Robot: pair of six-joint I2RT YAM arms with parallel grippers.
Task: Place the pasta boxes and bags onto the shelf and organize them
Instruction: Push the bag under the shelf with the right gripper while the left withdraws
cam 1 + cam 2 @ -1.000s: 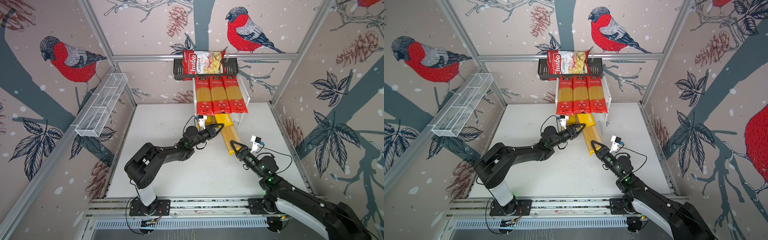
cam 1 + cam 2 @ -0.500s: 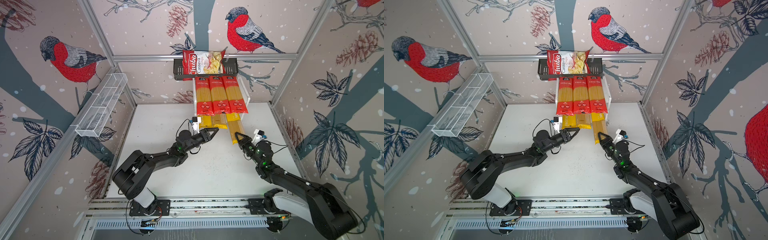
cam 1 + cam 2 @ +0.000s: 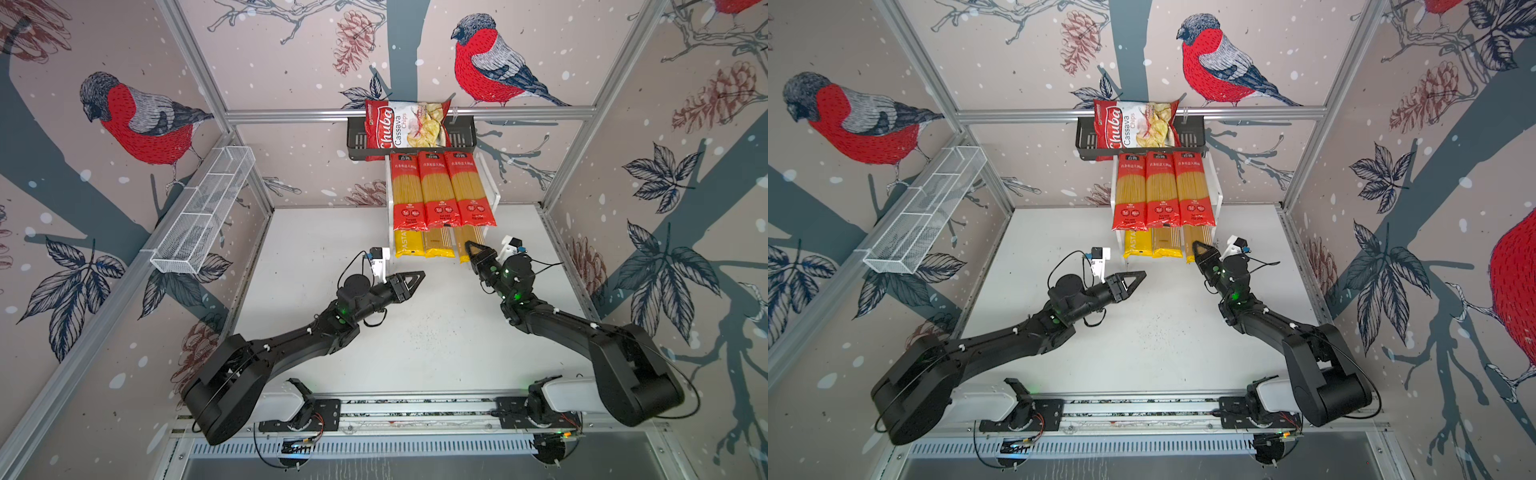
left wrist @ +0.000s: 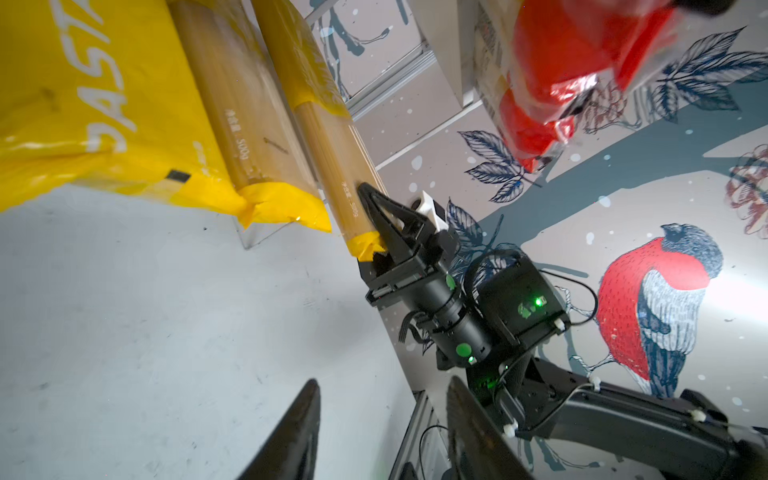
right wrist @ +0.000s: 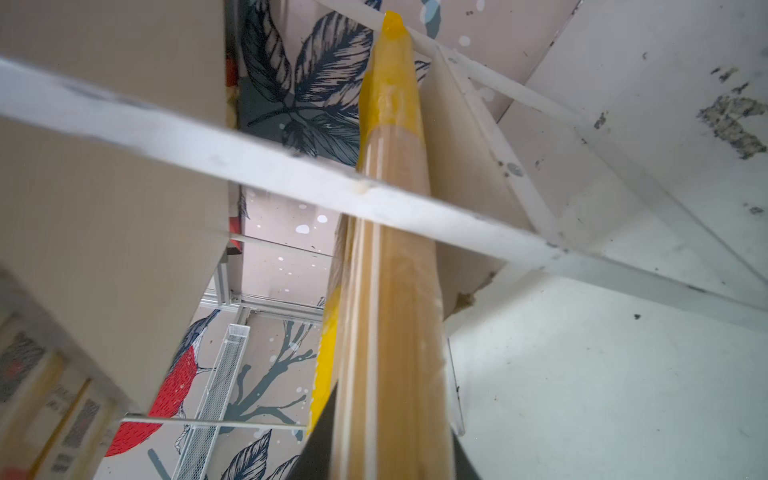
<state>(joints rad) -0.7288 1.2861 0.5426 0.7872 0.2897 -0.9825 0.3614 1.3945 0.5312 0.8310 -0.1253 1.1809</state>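
Hanging on the side wall well left of the shelf (image 3: 493, 191) is one long white wire mesh basket (image 3: 199, 216). Closer in, ahead of the shelf's front left corner, the left hand (image 3: 419, 275) hovers over the worktop (image 3: 436, 345) with its two fingers (image 4: 299, 432) spread apart and nothing between them, clear of every pack. The shelf stands at the back of the worktop, and directly above it one Chuba Cassava Chips bag (image 3: 405, 126) sits in one black perforated basket (image 3: 463, 135).

Six packs lie on the shelf, three to a board. On the top board three red-ended spaghetti packs (image 3: 437, 187) lie flat side by side, each long axis running from the back wall toward the robot, red near ends overhanging the board's front edge. On the lower board three yellow spaghetti packs (image 3: 438, 245) lie parallel to them, pointing the same way, near ends poking out past the shelf's front. The leftmost yellow pack (image 4: 83, 104) shows the letters "PASTA", the middle yellow pack (image 4: 237, 108) lies just beside it, and the rightmost yellow pack (image 4: 332, 141) reaches a little farther out. At the shelf's front right corner the right hand (image 3: 471, 249) has that pack's yellow end between its two fingers; whether they press it or merely flank it cannot be told.
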